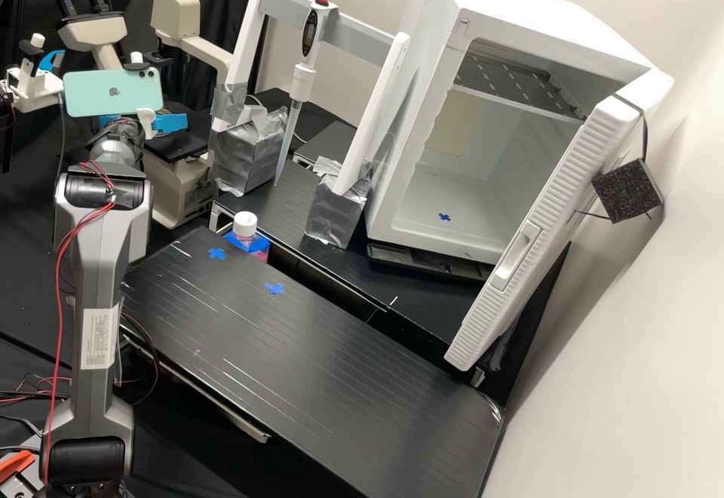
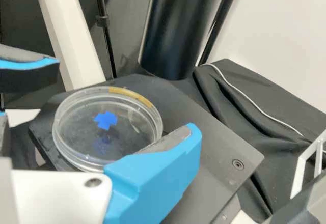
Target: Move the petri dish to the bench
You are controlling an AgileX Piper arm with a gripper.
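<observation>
1. The gripper (image 1: 151,121) is at the microscope (image 1: 175,196), left of the bench (image 1: 339,362) in the high view.
2. Its 2 blue fingers (image 2: 153,175) are spread, with the dish (image 2: 122,135) in the gap between them; 1 finger overlaps the dish's rim in the wrist view, and I cannot tell if they touch.
3. The dish lies flat on the black stage (image 2: 209,152), with 1 blue cross (image 2: 106,120) on its lid.
4. The bench bears 2 blue marks (image 1: 216,253).
5. A white-capped bottle (image 1: 245,224) is just beside the bench's far edge.
6. Behind, a pipette (image 1: 303,79) hangs tip down from its stand (image 1: 354,34).
7. The incubator (image 1: 422,106) has its door (image 1: 554,211) open and 1 blue patch (image 1: 444,216) on its floor.
</observation>
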